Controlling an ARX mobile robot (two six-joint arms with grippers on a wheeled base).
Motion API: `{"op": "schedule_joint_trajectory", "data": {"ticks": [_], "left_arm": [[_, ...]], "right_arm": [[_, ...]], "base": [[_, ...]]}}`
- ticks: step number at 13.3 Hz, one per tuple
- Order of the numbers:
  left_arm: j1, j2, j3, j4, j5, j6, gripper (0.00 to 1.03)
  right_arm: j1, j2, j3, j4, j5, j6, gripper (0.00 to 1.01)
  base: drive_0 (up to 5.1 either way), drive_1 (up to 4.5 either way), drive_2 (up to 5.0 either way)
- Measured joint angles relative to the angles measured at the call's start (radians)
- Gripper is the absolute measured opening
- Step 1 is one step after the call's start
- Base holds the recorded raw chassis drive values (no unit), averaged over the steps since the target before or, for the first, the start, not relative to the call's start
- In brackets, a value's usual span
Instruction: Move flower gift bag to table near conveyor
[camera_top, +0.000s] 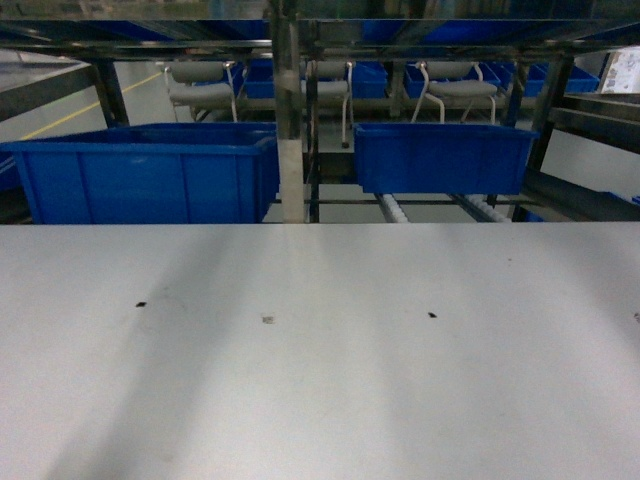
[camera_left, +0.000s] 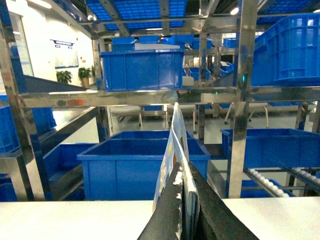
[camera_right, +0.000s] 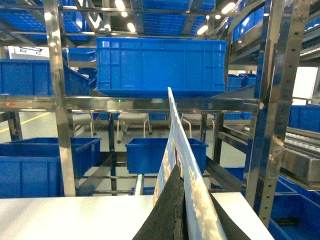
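The flower gift bag (camera_left: 175, 135) is folded flat and seen edge-on, with a light printed face. My left gripper (camera_left: 183, 172) is shut on its edge above the white table (camera_left: 75, 220). In the right wrist view the same bag (camera_right: 175, 125) rises between the dark fingers of my right gripper (camera_right: 180, 172), which is also shut on it, over the table (camera_right: 75, 217). The head view shows the bare table (camera_top: 320, 380) with small dark specks, and neither the bag nor a gripper. The conveyor (camera_top: 392, 208) of white rollers runs just beyond the table's far edge.
Two blue bins (camera_top: 140, 175) (camera_top: 440, 158) sit behind the table's far edge, with a steel upright (camera_top: 289, 150) between them. Roller lanes (camera_left: 270, 182) and perforated rack posts (camera_right: 265, 125) stand to the right. More blue bins fill the upper shelves (camera_right: 160, 65).
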Motion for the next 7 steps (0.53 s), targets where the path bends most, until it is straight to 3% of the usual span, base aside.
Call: {"op": "schedule_joint_trajectory", "data": {"ticks": [3,7], "left_arm": [[0.0,0.0,0.0,0.001,-0.001,0.0,0.02],[0.005,-0.001,0.0,0.002,-0.006,0.0,0.02]], "right_arm": [[0.0,0.0,0.0,0.002,-0.001,0.0,0.02],[0.0,0.0,0.0,-0.004,-0.005,0.0,0.02]], "base": [[-5.0,2.41,2.4],[0.0,0.0,0.0]]}}
